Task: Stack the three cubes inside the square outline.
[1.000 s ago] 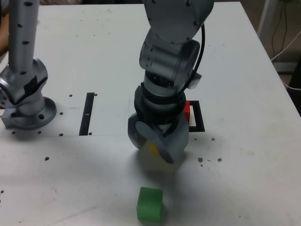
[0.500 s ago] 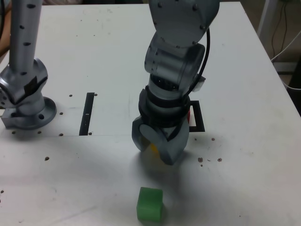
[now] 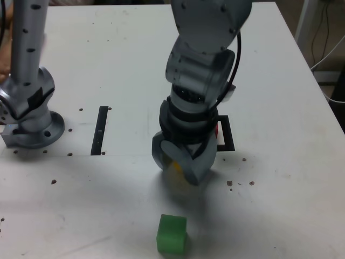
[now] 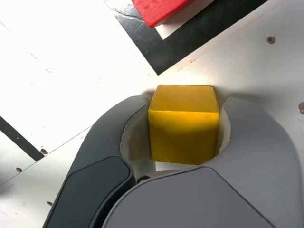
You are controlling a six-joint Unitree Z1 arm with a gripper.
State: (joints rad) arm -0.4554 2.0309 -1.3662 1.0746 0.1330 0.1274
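Here, the yellow cube [image 4: 184, 124] sits gripped between the jaws of the gripper [image 3: 180, 163] at the centre of the frame, near the square outline [image 3: 226, 132] holding the red cube [image 4: 159, 9]. The pick-up step appears under way; next it likely needs lifting onto red, while the green cube [image 3: 172, 233] waits at bottom centre.

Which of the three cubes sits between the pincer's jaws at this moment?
The yellow cube, held between the jaws of the pincer. The red cube rests inside the square outline, and the green cube sits alone on the table, nearer the camera.
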